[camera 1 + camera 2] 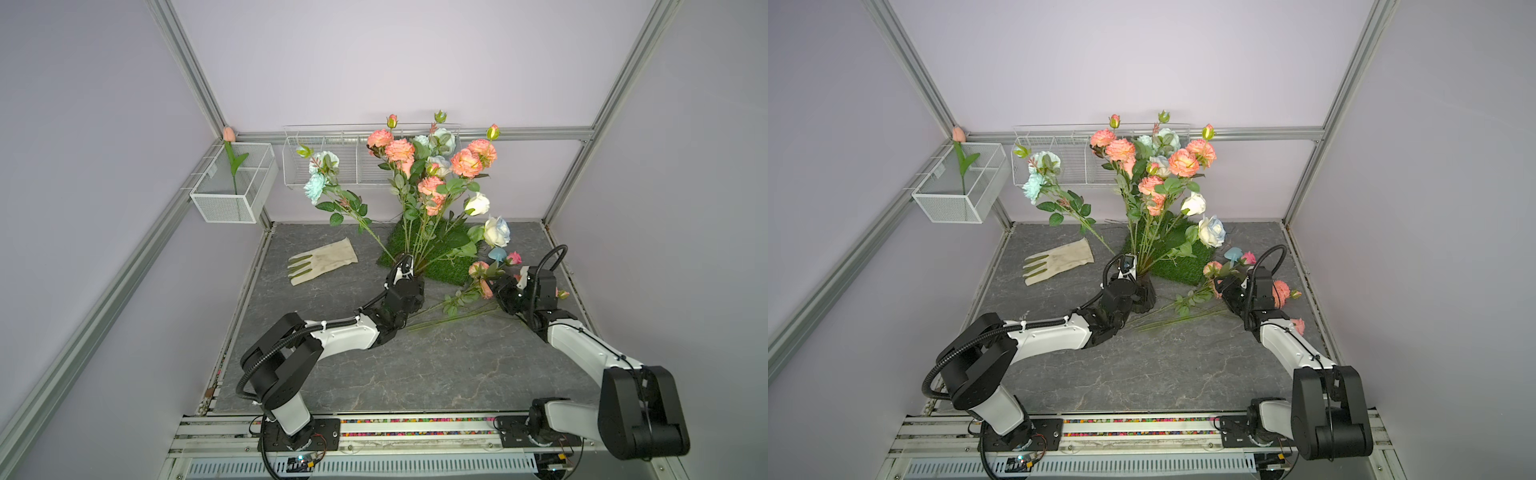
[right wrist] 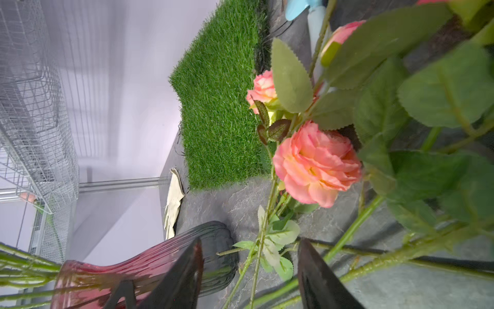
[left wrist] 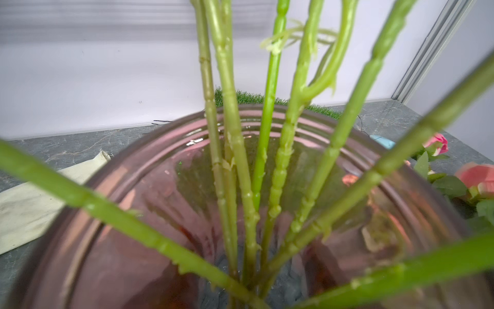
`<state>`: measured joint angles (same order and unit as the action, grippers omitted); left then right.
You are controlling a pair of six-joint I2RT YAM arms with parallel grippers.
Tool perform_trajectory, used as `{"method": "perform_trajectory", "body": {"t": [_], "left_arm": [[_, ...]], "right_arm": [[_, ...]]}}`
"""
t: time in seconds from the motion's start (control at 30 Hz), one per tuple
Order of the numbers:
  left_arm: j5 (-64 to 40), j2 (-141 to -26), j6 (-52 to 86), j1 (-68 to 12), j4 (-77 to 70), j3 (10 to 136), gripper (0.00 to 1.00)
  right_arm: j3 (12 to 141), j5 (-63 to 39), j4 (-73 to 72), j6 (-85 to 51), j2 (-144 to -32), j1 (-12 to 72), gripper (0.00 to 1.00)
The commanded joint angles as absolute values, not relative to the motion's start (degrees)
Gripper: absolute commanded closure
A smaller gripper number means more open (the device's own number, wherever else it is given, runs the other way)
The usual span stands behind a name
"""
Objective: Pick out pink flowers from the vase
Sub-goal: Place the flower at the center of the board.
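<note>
The dark ribbed glass vase point(image 1: 1145, 296) stands at the front edge of the grass mat. My left gripper point(image 1: 1128, 286) is shut on its neck from the near-left side. In the left wrist view I look down into the vase's mouth point(image 3: 107, 240) at several green stems; the jaws are hidden there. Salmon-pink flowers point(image 1: 399, 150) still stand in the vase among white and pale blue roses. Other pink flowers point(image 1: 478, 269) lie on the table to the right, with long stems pointing left. My right gripper point(image 2: 251, 240) hangs open over those stems, holding nothing; the vase point(image 2: 149, 267) is beside it.
A cream glove point(image 1: 322, 262) lies left of the vase, and the grass mat point(image 1: 444, 266) behind it. A white mesh basket point(image 1: 232, 195) with a peach tulip hangs on the left wall, a wire rack point(image 1: 332, 162) on the back wall. A small blue object point(image 1: 496, 253) lies by the laid-down flowers.
</note>
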<state>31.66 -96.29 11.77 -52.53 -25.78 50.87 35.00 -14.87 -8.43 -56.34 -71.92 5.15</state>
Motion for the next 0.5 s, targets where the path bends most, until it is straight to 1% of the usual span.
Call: {"method": "perform_trajectory", "body": {"t": [0.0, 0.07, 0.17, 0.3, 0.47], "left_arm": [[28.5, -98.1, 15.4, -53.3, -15.7, 47.9, 1.00], [28.4, -98.2, 15.1, -53.3, -15.8, 47.9, 1.00], [28.0, -98.3, 14.7, -53.3, -16.0, 48.1, 1.00], [27.5, -98.5, 14.6, -53.4, -16.4, 48.0, 1.00], [27.1, -98.7, 14.6, -53.6, -16.3, 48.4, 1.00]], "right_arm": [[37.2, -14.6, -9.3, -49.7, -68.1, 8.2, 0.44], [39.7, -16.6, -9.8, -44.1, -67.6, 11.0, 0.45], [43.8, -22.5, -13.7, -39.8, -69.0, 14.3, 0.46], [49.9, -28.6, -18.2, -39.3, -74.8, 15.1, 0.48], [59.6, -35.5, -26.1, -42.6, -85.2, 15.4, 0.50]]}}
